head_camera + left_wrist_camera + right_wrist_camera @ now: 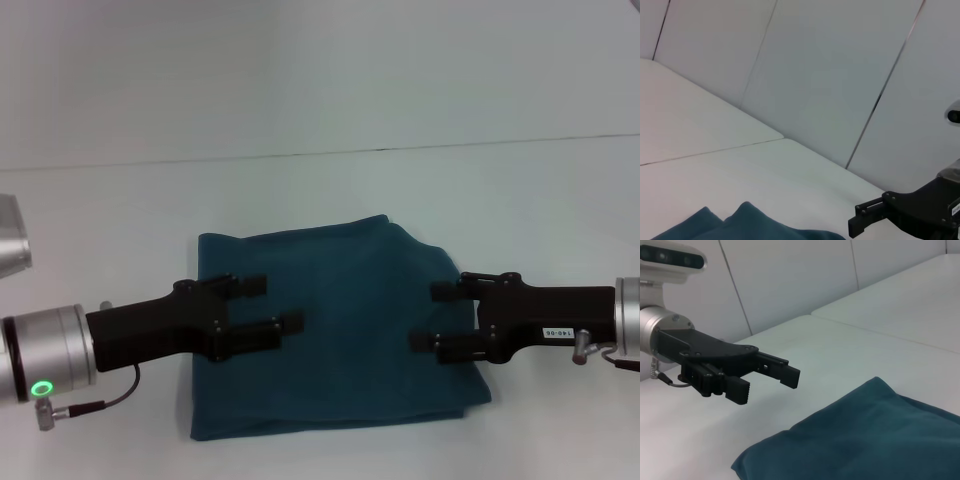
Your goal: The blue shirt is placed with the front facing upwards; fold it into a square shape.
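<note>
The blue shirt (pixel 340 330) lies folded into a rough square on the white table (pixel 320 190), plain teal side up, with no lettering showing. My left gripper (pixel 283 304) reaches in from the left, open and empty, over the shirt's left part. My right gripper (pixel 423 316) comes in from the right, also open and empty, over the right part. The right wrist view shows the left gripper (pixel 767 386) held in the air beyond the shirt (pixel 870 435). In the left wrist view the right gripper (pixel 858 220) shows past the shirt's edge (pixel 745 225).
A seam (pixel 320 152) runs across the table behind the shirt. A silver cylinder end (pixel 10 250) sits at the far left. White wall panels (pixel 830 75) stand around the table.
</note>
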Robot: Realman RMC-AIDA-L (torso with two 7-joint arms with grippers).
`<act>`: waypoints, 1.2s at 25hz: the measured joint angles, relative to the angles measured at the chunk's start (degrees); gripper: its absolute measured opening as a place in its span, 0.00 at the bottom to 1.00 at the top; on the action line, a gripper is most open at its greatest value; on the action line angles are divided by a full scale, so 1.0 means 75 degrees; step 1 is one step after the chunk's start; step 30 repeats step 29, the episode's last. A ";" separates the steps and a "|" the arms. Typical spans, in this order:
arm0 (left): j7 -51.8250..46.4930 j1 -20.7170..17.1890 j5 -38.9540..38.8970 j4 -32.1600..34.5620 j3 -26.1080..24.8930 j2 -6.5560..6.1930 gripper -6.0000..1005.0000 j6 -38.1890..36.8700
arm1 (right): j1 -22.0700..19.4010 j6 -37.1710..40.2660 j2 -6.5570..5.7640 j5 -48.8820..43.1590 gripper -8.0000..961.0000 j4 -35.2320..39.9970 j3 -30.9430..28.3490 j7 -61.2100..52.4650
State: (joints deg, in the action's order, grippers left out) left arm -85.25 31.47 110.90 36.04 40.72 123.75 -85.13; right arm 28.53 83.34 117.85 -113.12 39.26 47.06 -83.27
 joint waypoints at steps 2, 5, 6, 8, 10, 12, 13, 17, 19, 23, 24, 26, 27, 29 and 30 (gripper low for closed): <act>-0.0023 -0.0023 -0.0014 0.0000 -0.0007 0.0000 0.88 -0.0059 | -0.0010 0.0016 0.0000 0.0000 0.94 0.0007 -0.0006 0.0000; -0.0038 -0.0036 -0.0022 0.0000 -0.0008 0.0000 0.88 -0.0078 | -0.0014 0.0021 -0.0007 -0.0001 0.94 0.0050 0.0021 0.0001; -0.0036 -0.0036 -0.0022 0.0000 -0.0009 0.0000 0.88 -0.0079 | -0.0014 0.0021 -0.0010 0.0000 0.94 0.0073 0.0032 0.0002; -0.0033 -0.0037 -0.0022 0.0000 -0.0009 0.0000 0.88 -0.0078 | -0.0016 0.0022 -0.0011 -0.0001 0.94 0.0104 0.0038 0.0002; -0.0025 -0.0037 -0.0023 0.0021 -0.0007 0.0000 0.88 -0.0080 | -0.0018 0.0031 -0.0011 -0.0001 0.94 0.0105 0.0038 0.0002; -0.0021 -0.0039 -0.0022 0.0058 -0.0006 0.0000 0.88 -0.0086 | -0.0024 0.0040 -0.0011 0.0000 0.94 0.0106 0.0038 0.0003; -0.0019 -0.0041 -0.0020 0.0068 -0.0005 0.0000 0.88 -0.0087 | -0.0030 0.0046 -0.0012 0.0000 0.94 0.0107 0.0038 0.0004; -0.0009 -0.0053 0.0030 0.0088 0.0000 -0.0005 0.88 -0.0103 | -0.0076 0.0159 -0.0041 0.0000 0.94 0.0110 0.0036 0.0005; -0.0007 -0.0064 0.0049 0.0110 0.0009 -0.0015 0.88 -0.0121 | -0.0088 0.0211 -0.0071 -0.0003 0.94 0.0110 0.0035 0.0006; -0.0025 -0.0091 0.0071 0.0177 0.0009 -0.0028 0.88 -0.0173 | -0.0097 0.0222 -0.0100 -0.0031 0.94 0.0121 0.0029 0.0006; -0.0034 -0.0095 0.0084 0.0187 0.0014 -0.0031 0.88 -0.0186 | -0.0097 0.0222 -0.0104 -0.0042 0.94 0.0121 0.0028 0.0006; -0.0049 -0.0096 0.0115 0.0191 0.0015 -0.0038 0.88 -0.0228 | -0.0097 0.0223 -0.0108 -0.0061 0.94 0.0121 0.0029 0.0006; -0.0055 -0.0097 0.0129 0.0191 0.0010 -0.0040 0.88 -0.0256 | -0.0097 0.0226 -0.0108 -0.0062 0.94 0.0121 0.0030 0.0006; -0.0075 -0.0097 0.0140 0.0191 0.0001 -0.0042 0.88 -0.0292 | -0.0100 0.0235 -0.0112 -0.0065 0.94 0.0121 0.0030 0.0006; -0.0075 -0.0097 0.0140 0.0191 0.0001 -0.0042 0.88 -0.0292 | -0.0100 0.0235 -0.0112 -0.0065 0.94 0.0121 0.0030 0.0006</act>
